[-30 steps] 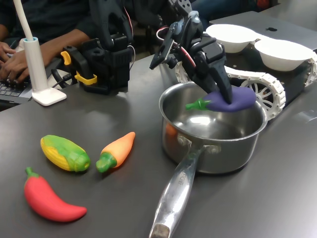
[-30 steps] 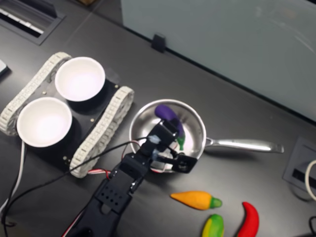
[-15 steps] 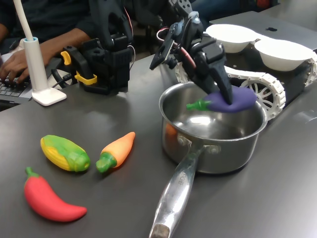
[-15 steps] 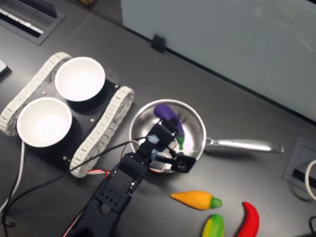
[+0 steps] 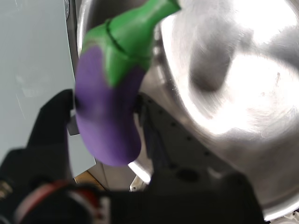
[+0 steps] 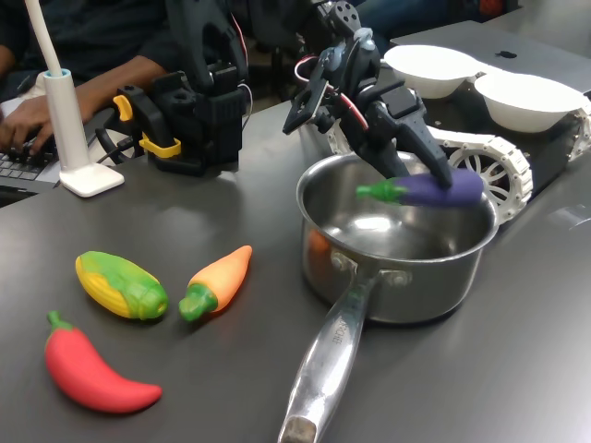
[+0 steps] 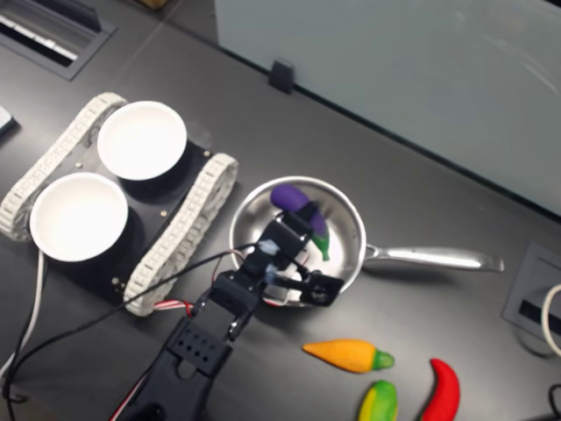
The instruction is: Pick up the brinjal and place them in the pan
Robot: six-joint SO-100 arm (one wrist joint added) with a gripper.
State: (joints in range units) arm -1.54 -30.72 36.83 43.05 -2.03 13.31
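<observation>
Since the frame 1.0 s ago the brinjal (image 6: 434, 189) has tipped from a slanted pose to nearly level in the first exterior view, and the hand (image 6: 420, 166) has stayed at about the same height.

Hand state: opening around the brinjal, dark fingers (image 5: 51, 123) on either side of its purple body in the wrist view. Green stem cap points toward the first exterior view's left.

Brinjal position: in the air over the open mouth of the steel saucepan (image 6: 402, 277), toward the far rim, roughly 12 o'clock of the bowl in the second exterior view (image 7: 294, 200). Whether it touches the rim cannot be told. Saucepan handle runs to about 3 o'clock in the second exterior view (image 7: 438, 258).

Other items on the bench (image 6: 517, 369): toy carrot (image 6: 218, 281), toy corn (image 6: 121, 284) and red chili toy (image 6: 90, 372), all well apart from the saucepan, at about 9 o'clock of it in the first exterior view. Two white bowls (image 7: 140, 139) sit on a tracked base (image 7: 180, 230) at about 9 o'clock of the saucepan in the second exterior view.

Person's hand on a keyboard (image 6: 28, 120) at far left of the first exterior view.

Writing: no readable brand, label or text in any view.
</observation>
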